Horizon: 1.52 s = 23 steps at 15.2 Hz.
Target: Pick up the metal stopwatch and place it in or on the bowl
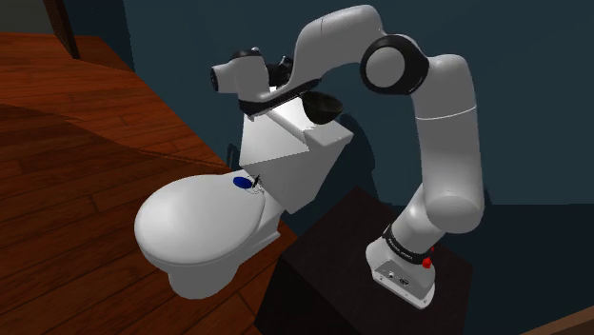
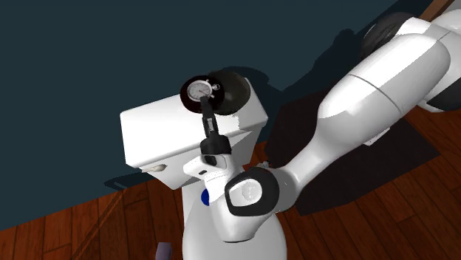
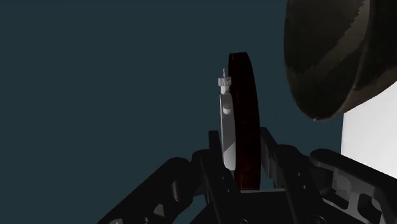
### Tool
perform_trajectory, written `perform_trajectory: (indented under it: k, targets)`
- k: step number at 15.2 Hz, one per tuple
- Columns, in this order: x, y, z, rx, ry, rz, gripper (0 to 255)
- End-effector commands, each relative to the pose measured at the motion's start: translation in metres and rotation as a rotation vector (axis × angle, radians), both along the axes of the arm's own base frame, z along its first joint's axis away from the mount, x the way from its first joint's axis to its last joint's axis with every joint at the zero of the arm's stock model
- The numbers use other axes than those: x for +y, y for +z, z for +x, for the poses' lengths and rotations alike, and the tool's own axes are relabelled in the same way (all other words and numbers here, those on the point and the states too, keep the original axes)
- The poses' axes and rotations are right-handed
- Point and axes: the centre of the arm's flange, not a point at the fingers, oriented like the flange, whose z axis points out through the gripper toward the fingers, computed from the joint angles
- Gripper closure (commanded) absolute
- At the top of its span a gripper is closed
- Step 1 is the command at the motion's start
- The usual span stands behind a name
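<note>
Stopwatch, round, with a white dial and a dark case (image 2: 199, 90), is pinched between the two fingers of the all-black gripper (image 2: 202, 105), which clasp its lower part from both flat sides. In the wrist view the stopwatch (image 3: 238, 127) stands edge-on between the fingers (image 3: 216, 156), with its small grey crown pointing away from the hand. It hangs in the air over the top of the white toilet tank (image 2: 162, 137), just beside the dark round bowl (image 2: 233, 89). The wrist view shows a narrow gap between it and the bowl (image 3: 331, 51). The bowl (image 1: 324, 105) stands on the tank's top at the end nearest the arm, close to the back edge, where the dark teal wall (image 2: 89, 59) rises right behind. From the bowl the flat white top runs on to the tank's other end. I count one stopwatch, one bowl, and one small blue thing (image 1: 243, 181) at the back edge of the white toilet lid (image 1: 200, 224), near the tank's foot.
</note>
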Motion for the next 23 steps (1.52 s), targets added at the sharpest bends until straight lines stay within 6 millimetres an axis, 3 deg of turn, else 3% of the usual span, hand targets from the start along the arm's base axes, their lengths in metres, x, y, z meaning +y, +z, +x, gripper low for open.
perform_trajectory:
  k: [1,6,20,23]
  targets:
    - [-0.015,-0.001,-0.023,-0.001,0.000,0.000,255]
    - [-0.053,0.001,-0.086,-0.001,0.000,0.000,255]
    - [-0.053,-0.073,-0.086,-0.001,0.000,0.000,255]
    - [-0.053,-0.073,-0.086,-0.001,0.000,0.000,255]
